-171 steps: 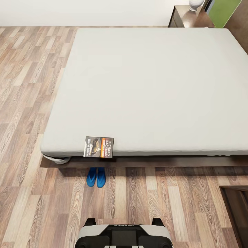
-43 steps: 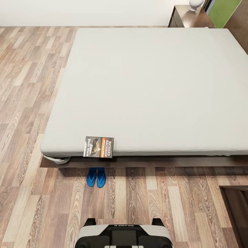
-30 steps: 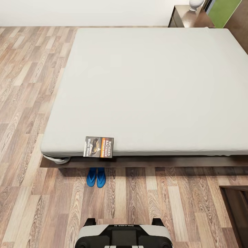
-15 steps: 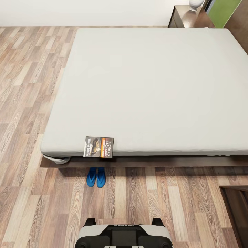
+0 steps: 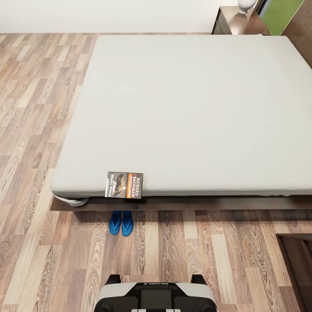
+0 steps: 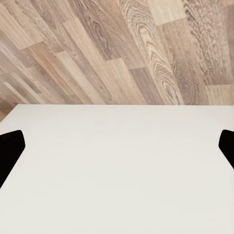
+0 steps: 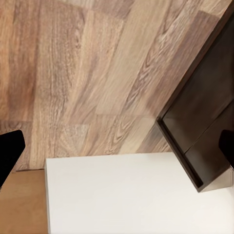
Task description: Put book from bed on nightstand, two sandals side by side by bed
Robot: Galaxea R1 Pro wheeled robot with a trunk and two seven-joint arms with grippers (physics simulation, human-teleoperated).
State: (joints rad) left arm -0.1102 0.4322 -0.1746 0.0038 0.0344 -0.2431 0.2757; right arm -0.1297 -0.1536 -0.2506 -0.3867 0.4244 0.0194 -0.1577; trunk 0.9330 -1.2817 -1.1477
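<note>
Nothing has changed — robot idle. Book (image 5: 124,185) still overhangs the bed's (image 5: 195,108) near edge; sandals (image 5: 121,223) paired on the floor below. Both grippers — fingers spread wide, empty. Book transfer outstanding.

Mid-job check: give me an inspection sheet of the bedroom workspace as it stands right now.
Surface: wood-plank floor, bare where visible.
Book: book lies flat at the near left corner of the bed, overhanging the mattress edge.
Sandals: two blue sandals side by side on the floor at the bed's near edge, partly under the frame.
Nightstand: nightstand at the far right, with a white lamp base on it.
Clutter: nothing seen.
Grippers: left gripper and right gripper open, empty.
Cables: nothing seen.
Surroundings: dark furniture near right.
</note>
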